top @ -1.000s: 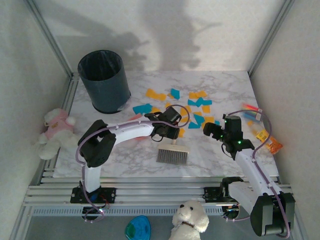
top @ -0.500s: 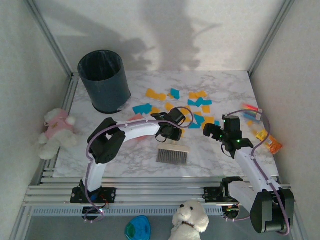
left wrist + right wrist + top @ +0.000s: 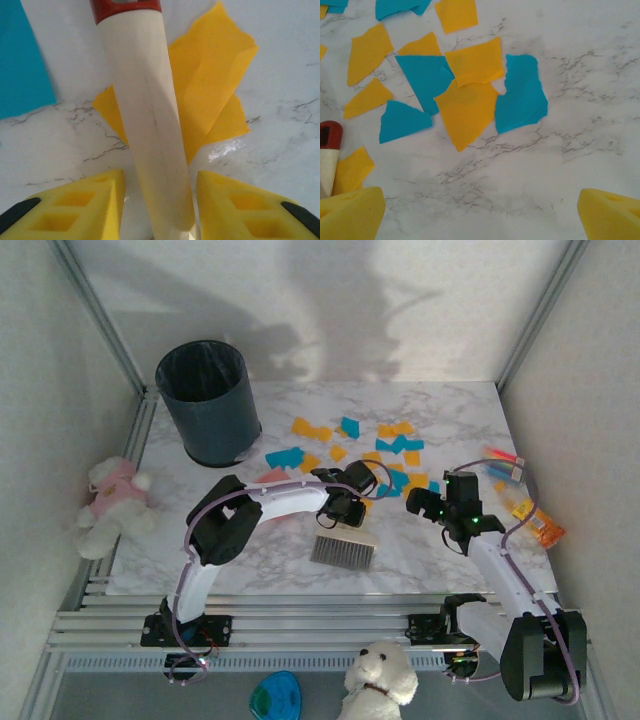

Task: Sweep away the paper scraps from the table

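A: Left gripper (image 3: 159, 175) with jaws apart, one on each side of the brush handle (image 3: 145, 125). Thin strip of table (image 3: 440, 405) visible between the handle and one jaw, so not clamped, as far as seen. What danger from here?

B: Closing off-centre, most probably. Handle nearer to one jaw than to the other, so likely to roll or slide sideways before being held. Also an orange scrap (image 3: 210, 85) flat under the handle, just ahead of the jaws. May get dragged along with the handle.

A: And the paper scraps (image 3: 467, 107)?

B: Spread on the table ahead of both pairs of jaws, none swept yet. A teal piece (image 3: 22, 60) beyond the left jaws, to one side of the handle. Below and ahead of the right gripper (image 3: 480, 192), jaws wide apart and holding nothing, an overlapping cluster of orange and teal.

A: Any risk on the right side?

B: Little. Red end (image 3: 329, 134) of the handle ahead of one of the right jaws, well clear of it. Swinging the handle not likely to strike that jaw. But thin, light paper: with a fast stroke, bristles (image 3: 343, 554) likely to ride over the pieces or scatter them wider. Better to press down and go slowly
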Controlling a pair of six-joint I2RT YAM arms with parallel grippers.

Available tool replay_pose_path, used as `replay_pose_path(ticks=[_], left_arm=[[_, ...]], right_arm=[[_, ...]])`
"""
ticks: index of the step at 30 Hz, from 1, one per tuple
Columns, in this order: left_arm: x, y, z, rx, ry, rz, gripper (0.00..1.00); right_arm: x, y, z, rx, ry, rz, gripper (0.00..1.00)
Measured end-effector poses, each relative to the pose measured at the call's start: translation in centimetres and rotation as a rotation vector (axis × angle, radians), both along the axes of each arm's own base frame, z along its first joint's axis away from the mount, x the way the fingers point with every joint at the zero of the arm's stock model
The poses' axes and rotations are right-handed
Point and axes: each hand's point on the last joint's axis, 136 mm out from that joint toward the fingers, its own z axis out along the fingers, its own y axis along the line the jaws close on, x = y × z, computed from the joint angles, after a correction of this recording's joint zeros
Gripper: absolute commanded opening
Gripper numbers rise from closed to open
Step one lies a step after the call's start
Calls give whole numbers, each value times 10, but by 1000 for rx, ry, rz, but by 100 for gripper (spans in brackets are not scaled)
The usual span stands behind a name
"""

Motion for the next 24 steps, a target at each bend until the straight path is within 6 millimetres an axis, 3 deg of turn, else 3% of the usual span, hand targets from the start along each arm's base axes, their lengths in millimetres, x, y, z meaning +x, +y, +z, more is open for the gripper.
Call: replay_pose_path(ticks=[4,11,24], left_arm=[[0,0,-1,26,-6,-1,39],[-6,1,-2,57,-12,-15,22],[5,11,7,128,-103,-18,20]], right_arm=[[0,-1,-2,-3,6,-3,99],[0,-3,-3,-15,11,-15,99],[-2,-4,-5,-17,22,-17,99]])
